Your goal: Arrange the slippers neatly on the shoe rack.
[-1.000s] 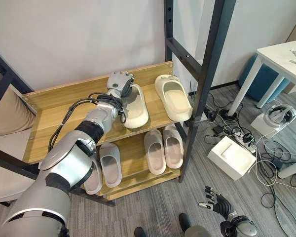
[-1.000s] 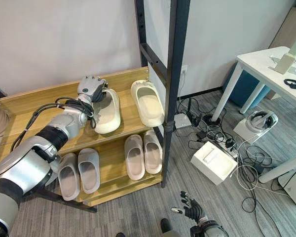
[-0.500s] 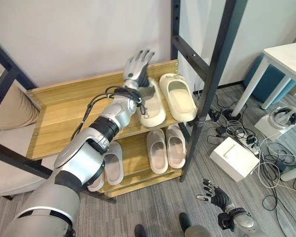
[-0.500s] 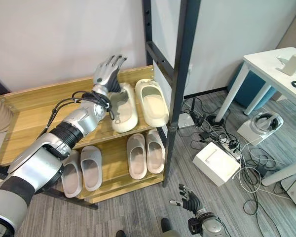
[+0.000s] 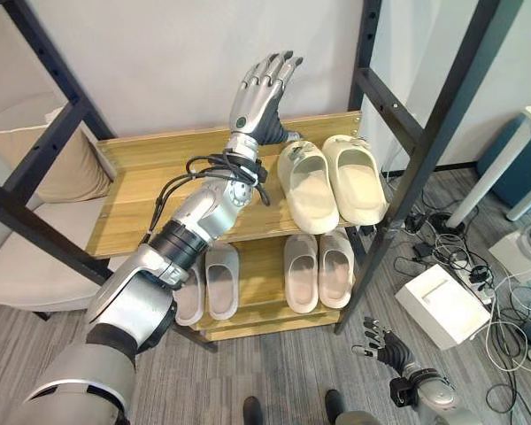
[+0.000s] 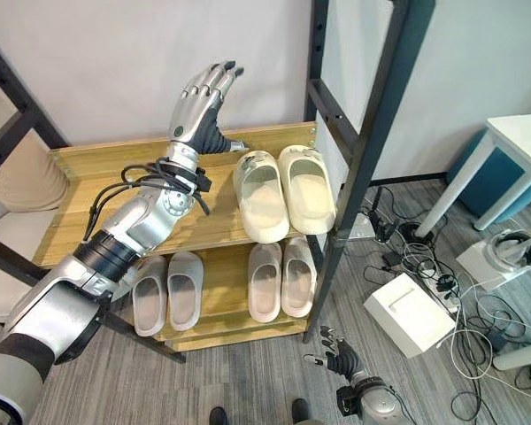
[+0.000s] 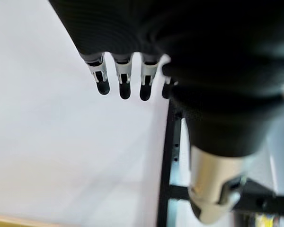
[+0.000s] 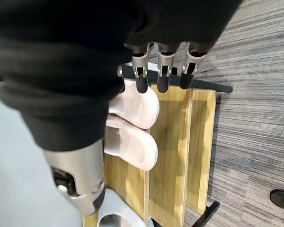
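- The shoe rack [image 5: 150, 190] is a two-shelf wooden unit standing against the white wall [image 5: 159, 62], between black metal uprights [image 5: 429, 150].
- A beige cushioned seat [image 5: 31, 266] sits just beside the rack's left end.
- A white desk [image 6: 513, 150] stands well apart to the right, on the grey carpet floor [image 6: 248, 381].
- A white box [image 5: 442, 305] lies on the floor near the rack's right front corner, among loose cables [image 5: 478, 283].
- The cream slippers [image 5: 332, 181] lie side by side, touching, at the right end of the top shelf, heels toward the front edge.
- A pinkish-beige pair of slippers [image 5: 320, 270] lies side by side at the right end of the lower shelf, directly under the cream pair.
- A grey pair of slippers [image 5: 208, 285] lies toward the left end of the lower shelf, partly hidden behind the left arm.
- The left hand [image 5: 258, 96] is raised above the back edge of the top shelf, just left of the cream pair, fingers straight and spread, clear of every slipper and holding nothing.
- The right hand [image 5: 380, 347] hangs low over the floor in front of the rack's right front corner, fingers relaxed and apart, empty.
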{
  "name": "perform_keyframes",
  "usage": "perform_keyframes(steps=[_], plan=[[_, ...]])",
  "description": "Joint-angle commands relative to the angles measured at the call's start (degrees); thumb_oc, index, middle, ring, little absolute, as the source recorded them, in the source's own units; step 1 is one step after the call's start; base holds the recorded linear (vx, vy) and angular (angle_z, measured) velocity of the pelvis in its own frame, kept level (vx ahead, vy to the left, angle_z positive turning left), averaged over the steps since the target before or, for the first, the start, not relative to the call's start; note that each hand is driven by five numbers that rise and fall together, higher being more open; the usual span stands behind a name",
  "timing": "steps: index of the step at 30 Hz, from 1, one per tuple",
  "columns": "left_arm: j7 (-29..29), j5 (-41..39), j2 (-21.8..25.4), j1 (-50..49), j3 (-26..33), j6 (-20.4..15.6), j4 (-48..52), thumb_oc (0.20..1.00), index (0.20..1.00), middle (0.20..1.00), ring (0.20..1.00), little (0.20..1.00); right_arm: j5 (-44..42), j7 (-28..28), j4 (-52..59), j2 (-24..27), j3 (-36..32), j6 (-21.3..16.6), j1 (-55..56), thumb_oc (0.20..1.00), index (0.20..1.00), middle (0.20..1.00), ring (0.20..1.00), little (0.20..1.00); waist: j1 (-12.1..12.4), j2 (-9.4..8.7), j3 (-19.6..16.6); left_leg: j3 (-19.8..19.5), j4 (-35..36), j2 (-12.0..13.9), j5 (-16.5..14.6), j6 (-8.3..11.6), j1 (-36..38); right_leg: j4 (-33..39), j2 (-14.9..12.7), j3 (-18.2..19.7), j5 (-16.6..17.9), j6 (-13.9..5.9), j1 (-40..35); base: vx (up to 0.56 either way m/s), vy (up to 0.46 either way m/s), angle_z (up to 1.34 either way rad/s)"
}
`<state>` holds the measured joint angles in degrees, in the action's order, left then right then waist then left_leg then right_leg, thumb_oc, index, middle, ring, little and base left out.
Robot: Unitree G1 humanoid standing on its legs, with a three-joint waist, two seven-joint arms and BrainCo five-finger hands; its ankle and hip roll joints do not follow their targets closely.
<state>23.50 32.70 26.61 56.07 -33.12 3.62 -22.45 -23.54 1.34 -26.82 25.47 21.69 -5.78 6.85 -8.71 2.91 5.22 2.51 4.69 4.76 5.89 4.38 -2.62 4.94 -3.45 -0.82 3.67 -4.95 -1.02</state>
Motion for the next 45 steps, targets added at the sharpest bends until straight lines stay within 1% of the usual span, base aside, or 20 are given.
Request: perform_keyframes(steps=[1,5,6,7,9,11,12,13,14,17,18,19,23,27,33,37,40,41,44,45], plan=[[-0.01,2.92,1.27,4.21,3.0,-1.3,-4.47,1.0,1.0,1.0,1.0,1.0,1.12,-0.11,0.85,-1.53,-1.92,-1.66,-0.34,1.0,1.0,1.0,1.0,1.0,1.04,-2.32,-0.46,1.26,0.31,-0.03,-3.99,1.91,5.14,-0.29,-0.06,-2.1,-3.05,-2.7,-2.03,-0.01,0.007,0.13],[-1.37,1.96,2.14,0.5,3.76,-2.11,-3.69,1.0,1.0,1.0,1.0,1.0,1.48,-0.12,0.53,-1.84,-1.8,-1.47,-0.46,1.0,1.0,1.0,1.0,1.0,1.73,-2.57,-0.53,0.85,0.31,-0.06,-3.82,1.85,4.84,-0.27,-0.01,-2.55,-2.95,-2.66,-2.0,-0.02,0.011,0.04],[-2.9,-5.47,2.22,-4.69,6.31,-5.25,-0.03,1.0,1.0,1.0,1.0,1.0,1.53,-0.27,0.32,-2.38,-2.53,-1.36,-0.08,1.0,1.0,1.0,1.0,1.0,2.21,-2.8,-0.28,0.65,0.31,-0.14,-3.68,1.79,4.7,-0.32,-0.05,-2.82,-2.82,-2.62,-1.87,-0.03,0.012,0.01],[-3.06,-5.62,2.37,-4.97,6.48,-5.27,0.24,1.0,1.0,1.0,1.0,1.0,1.53,-0.26,0.35,-2.31,-2.44,-1.36,0.01,1.0,1.0,1.0,1.0,1.0,2.14,-2.75,-0.38,0.67,0.31,-0.13,-3.7,1.79,4.71,-0.31,-0.05,-2.8,-2.82,-2.63,-1.88,0.0,0.0,0.0],[-5.2,-18.21,1.3,-11.98,10.04,-8.49,3.28,1.0,1.0,1.0,1.0,1.0,1.94,-0.3,-0.08,-3.1,-3.01,-0.82,0.79,1.0,1.0,1.0,1.0,1.0,2.55,-2.87,-0.54,0.7,0.31,-0.12,-3.7,1.68,4.86,-0.24,-0.13,-2.78,-2.65,-2.49,-2.01,0.0,0.0,0.0],[-6.53,-25.05,0.43,-15.13,11.28,-9.5,3.89,1.0,1.0,1.0,1.0,1.0,2.56,-0.05,-0.25,-3.47,-3.1,-0.49,1.04,1.0,1.0,1.0,1.0,1.0,2.66,-2.87,-0.63,0.78,0.31,-0.12,-3.69,1.61,5.01,-0.24,-0.17,-2.75,-2.61,-2.42,-2.15,0.0,0.0,0.0],[-8.83,-33.25,-1.31,-16.68,11.27,-10.56,3.53,1.0,1.0,1.0,1.0,1.0,2.98,0.1,-0.18,-3.48,-2.87,-0.23,0.94,1.0,1.0,1.0,1.0,1.0,2.6,-2.88,-0.6,0.74,0.31,-0.08,-3.59,1.59,5.0,-0.25,-0.21,-2.73,-2.5,-2.4,-2.14,0.0,0.0,0.0],[-8.89,-33.37,-1.28,-16.66,11.27,-10.61,3.49,1.0,1.0,1.0,1.0,1.0,2.98,0.11,-0.17,-3.48,-2.87,-0.23,0.97,1.0,1.0,1.0,1.0,1.0,2.61,-2.87,-0.62,0.75,0.31,-0.07,-3.6,1.59,5.01,-0.24,-0.2,-2.73,-2.5,-2.4,-2.14,0.0,0.0,0.0],[-11.13,-45.58,-2.9,-18.37,11.24,-11.67,2.88,1.0,1.0,1.0,1.0,1.0,3.25,0.1,0.41,-3.49,-2.87,0.11,0.88,1.0,1.0,1.0,1.0,1.0,2.46,-2.8,-0.63,0.73,0.31,-0.07,-3.51,1.55,5.04,-0.22,-0.23,-2.7,-2.34,-2.39,-2.17,0.0,0.0,0.0],[-13.54,-52.92,-3.34,-18.12,9.06,-11.47,3.0,1.0,1.0,1.0,1.0,1.0,3.53,-0.1,0.73,-3.32,-2.63,0.45,0.46,1.0,1.0,1.0,1.0,1.0,2.23,-2.6,-0.63,0.68,0.31,-0.07,-3.44,1.5,4.98,-0.2,-0.23,-2.74,-2.23,-2.44,-2.05,0.0,0.0,0.0],[-16.22,-61.89,-3.82,-17.96,6.76,-10.99,2.99,1.0,1.0,1.0,1.0,1.0,3.89,-0.01,0.51,-3.14,-1.73,1.12,0.01,1.0,1.0,1.0,1.0,1.0,1.92,-2.37,-0.69,0.85,0.31,-0.06,-3.49,1.38,5.06,-0.1,-0.24,-2.45,-2.08,-2.5,-1.96,0.0,0.0,0.0],[-16.95,-65.52,-4.07,-17.48,5.46,-10.66,2.94,1.0,1.0,1.0,1.0,1.0,3.76,0.27,0.66,-3.02,-1.18,1.43,0.28,1.0,1.0,1.0,1.0,1.0,1.66,-2.24,-0.82,1.02,0.31,-0.08,-3.5,1.33,5.18,-0.07,-0.21,-2.26,-2.04,-2.51,-1.95,0.02,0.018,-0.05],[-17.41,-73.4,-6.74,-15.27,2.86,-10.21,1.19,1.0,1.0,1.0,1.0,1.0,3.54,0.69,0.56,-2.64,0.66,2.1,0.63,1.0,1.0,1.0,1.0,1.0,0.87,-2.04,-1.01,1.46,0.31,0.03,-3.57,1.32,5.44,-0.05,-0.24,-1.7,-2.04,-2.58,-1.9,0.02,0.005,-0.05],[-16.38,-73.42,-9.84,-11.81,2.14,-9.96,-4.57,1.0,1.0,1.0,1.0,1.0,3.2,0.93,0.48,-2.25,1.97,2.34,0.38,1.0,1.0,1.0,1.0,1.0,-0.12,-1.84,-0.93,2.09,0.31,0.02,-3.69,1.38,5.67,-0.08,-0.18,-1.09,-1.98,-2.66,-1.67,0.0,0.002,-0.01],[-14.09,-65.64,-12.93,-5.48,3.26,-9.61,-17.58,1.0,1.0,1.0,1.0,1.0,3.55,1.27,-0.04,-1.42,2.95,1.81,0.22,1.0,1.0,1.0,1.0,1.0,-1.92,-1.69,-0.55,3.6,0.31,0.24,-3.83,1.53,5.86,-0.15,-0.12,0.09,-1.71,-2.78,-0.93,0.0,0.001,-0.12],[-7.4,-51.92,-12.93,-1.04,5.45,-9.63,-25.57,1.0,1.0,1.0,1.0,1.0,3.36,1.07,-1.33,-1.76,3.92,0.56,-0.17,1.0,1.0,1.0,1.0,1.0,-2.61,-1.95,-0.56,4.18,0.31,0.25,-3.82,1.7,5.9,-0.14,0.0,0.37,-1.75,-2.8,-0.91,0.01,-0.017,-0.13],[1.3,-49.56,-13.68,-4.99,10.25,-13.66,-14.88,1.0,1.0,1.0,1.0,1.0,2.27,-0.66,-0.63,-2.62,3.86,-1.3,-1.35,1.0,1.0,1.0,1.0,1.0,-1.76,-2.51,-0.12,3.53,0.31,0.32,-3.73,1.79,5.75,-0.22,0.03,-0.1,-2.06,-2.67,-1.08,-0.01,-0.026,-0.05],[1.33,-49.53,-13.67,-5.07,10.26,-13.61,-14.79,1.0,1.0,1.0,1.0,1.0,2.27,-0.66,-0.64,-2.61,3.89,-1.31,-1.34,1.0,1.0,1.0,1.0,1.0,-1.79,-2.51,-0.14,3.51,0.31,0.32,-3.73,1.79,5.76,-0.22,0.03,-0.12,-2.07,-2.67,-1.1,0.0,0.0,0.0],[3.24,-46.97,-11.26,-13.2,15.11,-17.26,5.2,1.0,1.0,1.0,1.0,1.0,2.46,-1.91,-0.05,-3.42,2.2,-2.22,-1.7,1.0,1.0,1.0,1.0,1.0,-0.06,-2.94,0.09,2.52,0.31,0.29,-3.68,1.9,5.36,-0.29,-0.08,-1.22,-2.32,-2.59,-1.36,0.0,-0.006,0.03],[3.24,-46.93,-11.22,-13.42,15.16,-17.11,5.48,1.0,1.0,1.0,1.0,1.0,2.46,-1.92,-0.06,-3.41,2.26,-2.23,-1.65,1.0,1.0,1.0,1.0,1.0,-0.13,-2.95,0.04,2.5,0.31,0.29,-3.69,1.9,5.38,-0.28,-0.09,-1.24,-2.34,-2.59,-1.39,0.0,0.002,0.08]])
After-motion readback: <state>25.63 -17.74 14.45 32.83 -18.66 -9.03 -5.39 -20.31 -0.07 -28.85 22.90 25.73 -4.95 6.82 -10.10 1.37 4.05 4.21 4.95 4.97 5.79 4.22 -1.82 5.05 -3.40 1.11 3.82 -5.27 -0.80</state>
